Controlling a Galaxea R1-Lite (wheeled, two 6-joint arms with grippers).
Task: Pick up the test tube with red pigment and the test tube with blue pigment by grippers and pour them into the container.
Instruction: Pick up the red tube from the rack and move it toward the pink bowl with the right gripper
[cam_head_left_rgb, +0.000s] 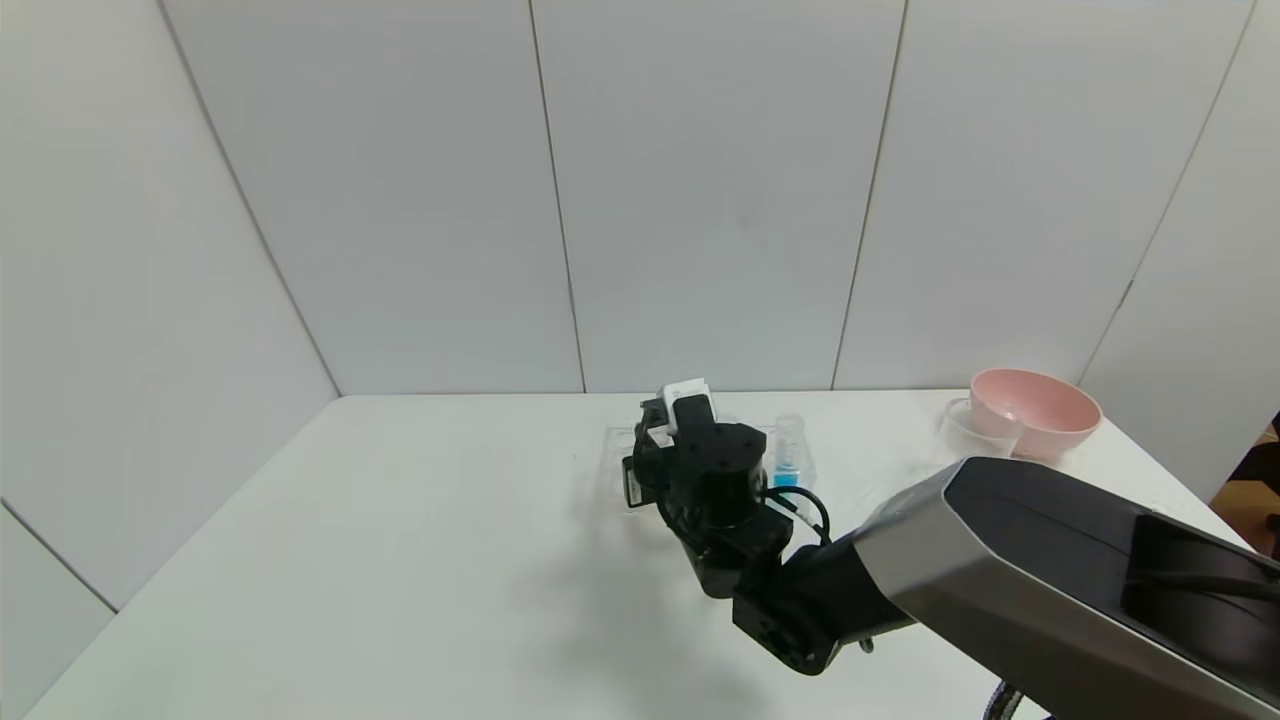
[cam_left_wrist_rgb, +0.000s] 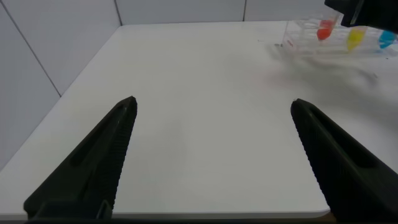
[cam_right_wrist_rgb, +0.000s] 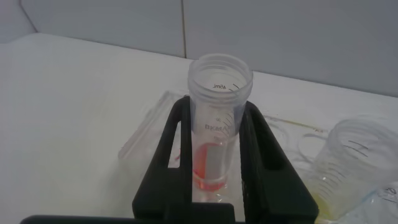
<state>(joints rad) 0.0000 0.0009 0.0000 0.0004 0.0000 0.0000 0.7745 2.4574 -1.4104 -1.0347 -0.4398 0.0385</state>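
Upright, mouth up, test tube with red pigment (cam_right_wrist_rgb: 214, 124) pinched by right gripper (cam_right_wrist_rgb: 214, 155), left gripper (cam_left_wrist_rgb: 211, 155) spread.

Three test tubes: one red (cam_left_wrist_rgb: 326, 29), one yellow (cam_left_wrist_rgb: 355, 38), one blue (cam_left_wrist_rgb: 387, 40), one pink bowl (cam_head_left_rgb: 1035, 411), one tube rack (cam_left_wrist_rgb: 305, 42)
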